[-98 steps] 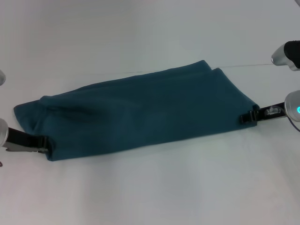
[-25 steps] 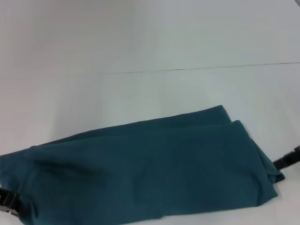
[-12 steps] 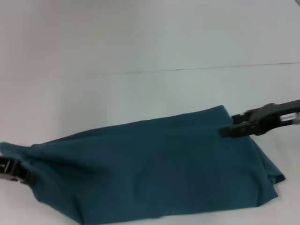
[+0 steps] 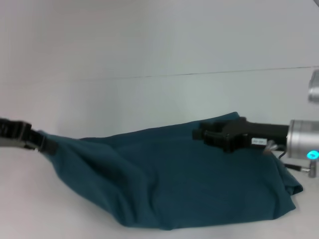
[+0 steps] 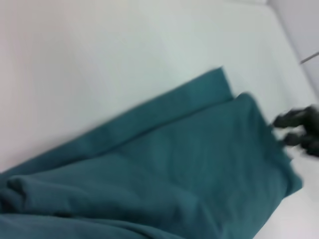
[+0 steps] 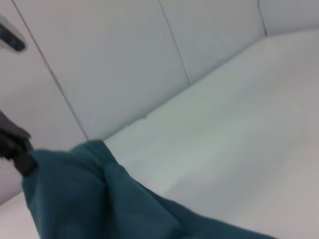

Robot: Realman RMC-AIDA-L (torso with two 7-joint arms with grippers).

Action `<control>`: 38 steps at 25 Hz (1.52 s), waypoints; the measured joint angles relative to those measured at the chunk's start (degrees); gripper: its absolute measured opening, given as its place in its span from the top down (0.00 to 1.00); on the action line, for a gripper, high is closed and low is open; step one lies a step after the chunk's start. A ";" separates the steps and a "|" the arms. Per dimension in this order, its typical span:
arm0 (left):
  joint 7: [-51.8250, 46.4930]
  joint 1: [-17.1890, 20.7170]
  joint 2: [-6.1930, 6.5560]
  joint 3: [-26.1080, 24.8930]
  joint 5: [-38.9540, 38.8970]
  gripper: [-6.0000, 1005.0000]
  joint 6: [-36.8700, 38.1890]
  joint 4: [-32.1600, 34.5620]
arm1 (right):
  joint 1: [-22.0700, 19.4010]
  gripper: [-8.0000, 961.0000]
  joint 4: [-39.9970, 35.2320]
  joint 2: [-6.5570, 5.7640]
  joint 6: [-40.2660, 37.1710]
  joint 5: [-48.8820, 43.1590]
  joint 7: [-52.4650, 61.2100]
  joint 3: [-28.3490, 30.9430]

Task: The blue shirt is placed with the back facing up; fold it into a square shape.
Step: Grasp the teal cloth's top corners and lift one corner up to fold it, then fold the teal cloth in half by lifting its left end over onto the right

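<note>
Head view: left gripper clamped on blue shirt left end, lifted off white table; right gripper reaching horizontally over shirt's right part, grip unclear.

Soft matt knit blue shirt

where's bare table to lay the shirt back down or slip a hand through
Bare table runs between the blue shirt and the back wall, and at the near left corner below the left gripper, which holds the shirt's left end. It is crowded on the right, where the right gripper reaches over the shirt.
</note>
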 joint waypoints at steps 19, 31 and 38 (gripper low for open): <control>-6.82 -9.44 4.41 -2.04 -12.06 0.94 2.80 -3.06 | 10.88 0.99 32.91 0.77 18.79 10.90 -37.36 -1.34; -8.20 -10.22 4.84 -1.92 -14.41 0.94 3.95 -3.31 | 19.06 0.99 40.23 1.39 22.83 8.59 -40.34 -1.32; -7.97 -9.90 4.45 -1.47 -14.47 0.94 3.80 -3.47 | 14.51 0.99 36.50 0.11 21.34 9.52 -37.54 3.75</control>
